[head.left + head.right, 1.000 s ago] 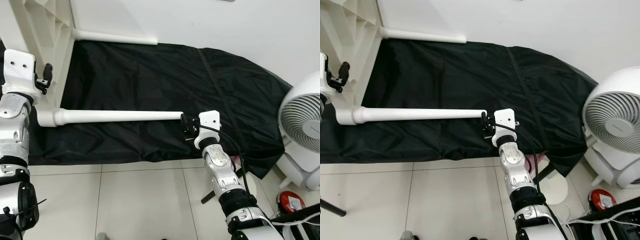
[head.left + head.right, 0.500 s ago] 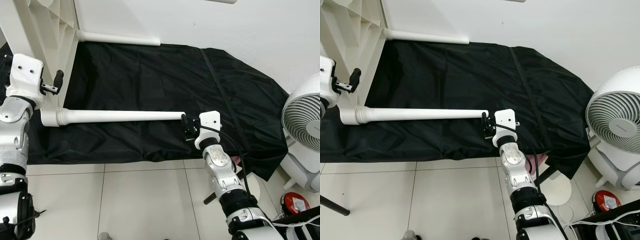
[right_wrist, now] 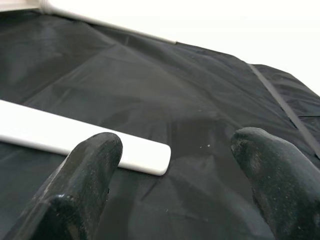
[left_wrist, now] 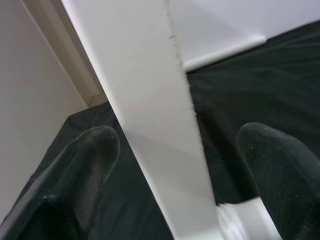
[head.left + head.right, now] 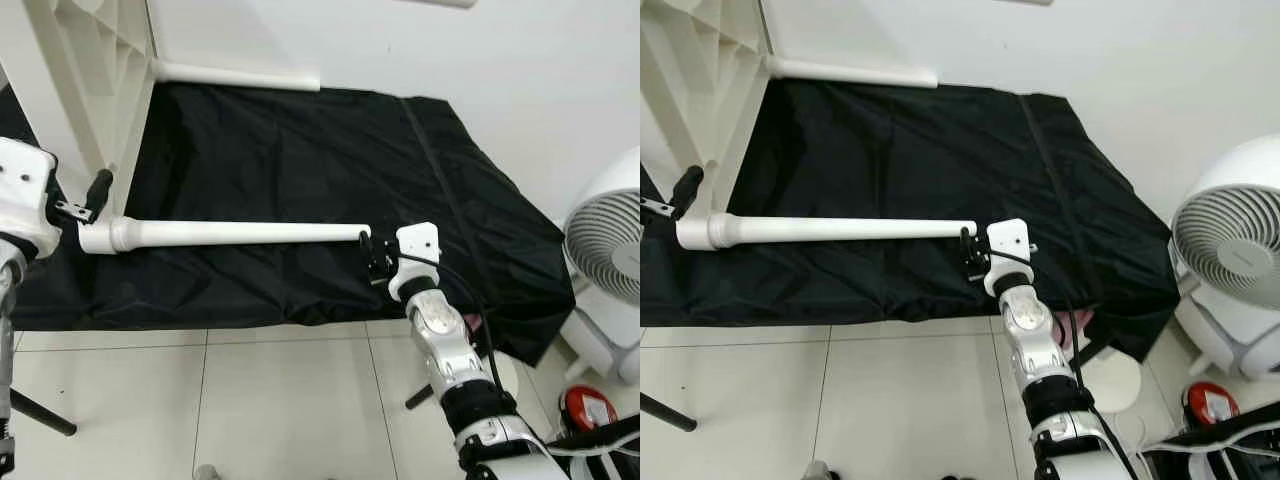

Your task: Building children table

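The leg (image 5: 235, 233) lies on the black cloth (image 5: 330, 150), its thick end at the tabletop (image 5: 85, 80), seemingly mid-assembly. Right fingers (image 3: 85, 185) gape at its tip; left fingers (image 4: 85, 165) gape astride the tabletop's rib.

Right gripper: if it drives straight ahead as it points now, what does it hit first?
Probably the free end of the white table leg, just ahead of the open right gripper. Past it lies the black cloth. Depth is uncertain.
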Robot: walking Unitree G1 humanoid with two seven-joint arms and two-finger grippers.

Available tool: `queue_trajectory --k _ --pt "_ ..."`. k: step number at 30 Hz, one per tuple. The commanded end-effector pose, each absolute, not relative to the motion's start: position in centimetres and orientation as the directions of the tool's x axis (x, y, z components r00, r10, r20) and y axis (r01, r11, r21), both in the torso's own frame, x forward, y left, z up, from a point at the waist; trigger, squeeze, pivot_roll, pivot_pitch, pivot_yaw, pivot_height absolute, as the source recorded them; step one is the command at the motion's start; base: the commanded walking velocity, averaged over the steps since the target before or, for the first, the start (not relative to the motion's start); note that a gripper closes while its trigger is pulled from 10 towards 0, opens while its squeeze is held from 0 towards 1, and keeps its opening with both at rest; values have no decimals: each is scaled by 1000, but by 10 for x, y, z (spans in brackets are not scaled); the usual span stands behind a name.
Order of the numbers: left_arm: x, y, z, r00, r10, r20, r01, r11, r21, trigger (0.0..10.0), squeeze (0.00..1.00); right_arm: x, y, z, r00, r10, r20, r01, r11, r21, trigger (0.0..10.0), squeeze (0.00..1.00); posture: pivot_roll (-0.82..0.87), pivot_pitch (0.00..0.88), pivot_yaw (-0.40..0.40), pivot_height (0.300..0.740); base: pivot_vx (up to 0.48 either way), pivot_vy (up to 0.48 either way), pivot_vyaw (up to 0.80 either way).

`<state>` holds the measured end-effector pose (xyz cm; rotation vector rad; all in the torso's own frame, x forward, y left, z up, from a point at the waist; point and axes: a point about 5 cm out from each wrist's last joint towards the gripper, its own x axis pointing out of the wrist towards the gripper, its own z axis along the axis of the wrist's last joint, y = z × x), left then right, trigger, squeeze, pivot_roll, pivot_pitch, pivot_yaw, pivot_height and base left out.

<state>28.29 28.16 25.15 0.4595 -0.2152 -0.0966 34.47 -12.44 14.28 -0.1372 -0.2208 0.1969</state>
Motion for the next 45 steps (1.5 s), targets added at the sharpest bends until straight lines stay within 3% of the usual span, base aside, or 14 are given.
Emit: queue_trajectory --k 1,4,8,13,19,24,25,26,27,32,33,34,40,45 --pt "280 270 242 966 -223 129 144 883 446 10000 0 343 -126 136 959 222 175 -194 968 -162 10000 0 176 86 -121 740 0 0 0" --pt "271 246 212 938 -346 14 310 857 413 10000 0 342 -125 136 956 241 168 -216 964 -152 10000 0 180 84 -127 740 0 0 0" --pt "272 221 189 913 -404 -57 397 846 356 10000 0 342 -127 136 956 241 166 -218 965 -142 10000 0 176 78 -125 740 0 0 0" --pt "277 205 180 909 -411 -71 414 869 271 10000 0 341 -131 138 961 215 176 -189 970 -151 10000 0 158 66 -116 740 0 0 0" --pt "292 197 175 942 -333 -43 334 918 214 10000 0 337 -133 141 952 229 204 -200 968 -152 10000 0 141 61 -118 740 0 0 0" --pt "300 185 171 943 -332 -11 332 940 80 10000 0 331 -135 143 940 255 226 -234 965 -115 10000 0 110 64 -135 740 0 0 0" --pt "300 183 170 944 -330 12 330 944 25 10000 0 329 -136 145 937 255 237 -240 966 -92 10000 1000 100 68 -137 740 0 0 0" --pt "300 183 170 944 -330 12 330 944 25 10000 0 329 -136 145 937 255 237 -240 966 -92 10000 1000 100 68 -137 740 0 0 0" --pt "299 182 172 950 -309 43 310 951 -17 10000 1000 328 -137 148 932 257 255 -243 966 -87 10000 1000 100 71 -140 740 0 0 0" --pt "302 180 175 965 -252 73 254 967 -16 10000 1000 328 -139 151 933 256 252 -234 966 -112 10000 1000 112 77 -137 740 0 0 0" --pt "303 179 178 971 -225 84 226 974 6 10000 43 328 -139 152 931 262 253 -236 963 -128 10000 0 112 77 -137 740 0 0 0" --pt "305 177 180 972 -210 103 211 977 -3 10000 0 327 -139 154 926 272 261 -239 959 -150 10000 0 112 77 -137 740 0 0 0" --pt "302 170 172 977 -207 44 209 978 -31 10000 0 325 -136 165 893 335 301 -259 929 -264 10000 0 108 92 -74 740 0 0 0" --pt "299 167 170 974 -221 47 223 974 -42 10000 0 322 -131 167 877 368 309 -291 918 -268 10000 0 102 93 -36 740 0 0 0"
